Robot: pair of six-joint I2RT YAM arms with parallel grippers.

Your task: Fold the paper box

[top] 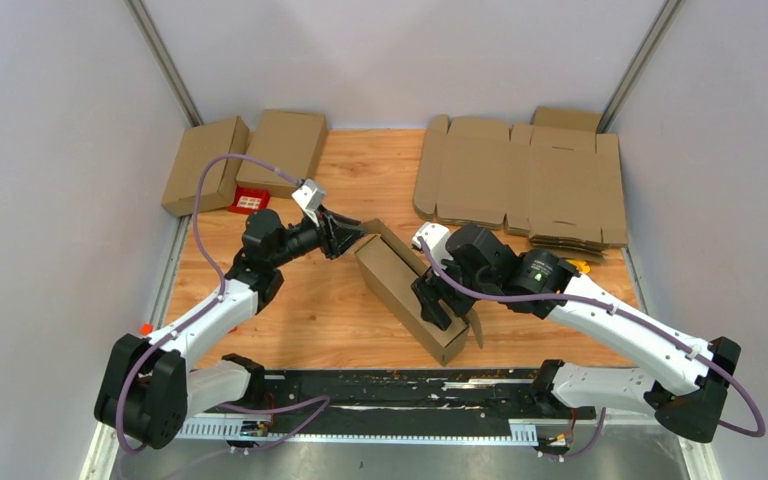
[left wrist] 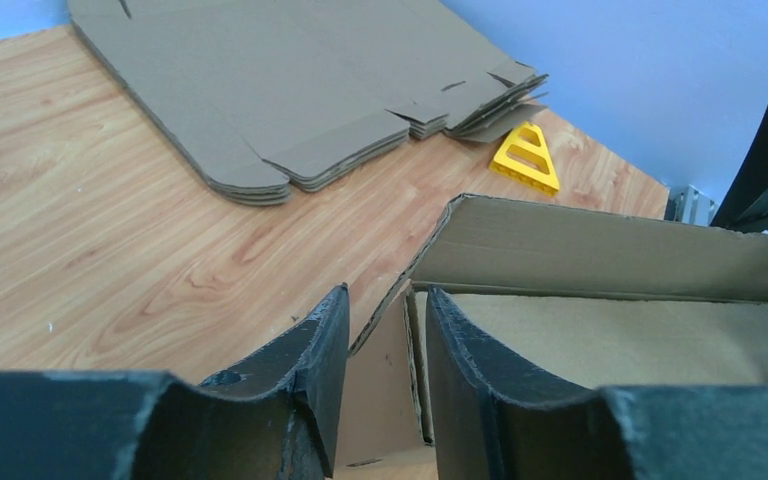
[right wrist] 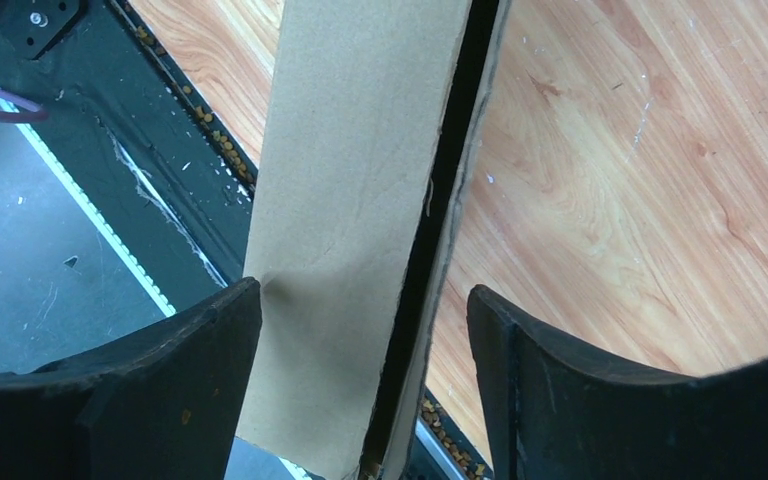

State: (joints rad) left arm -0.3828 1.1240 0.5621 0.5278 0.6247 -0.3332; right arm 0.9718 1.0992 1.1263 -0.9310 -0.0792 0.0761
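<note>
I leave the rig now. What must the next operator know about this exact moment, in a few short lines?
Box: mid-table, lying diagonally, part folded, walls up, inside mostly covered, narrow gap still open along one edge.
Left end effector: jaws partly open, astride the end flap at the far end; no firm clamp visible.
Right end effector: open wide, astride cardboard at the near end.
Blanks: stacked far right.
Closed boxes: two, far left.
Done: walls raised.
Left, as far as I can judge: tuck the end flaps and close the box.
</note>
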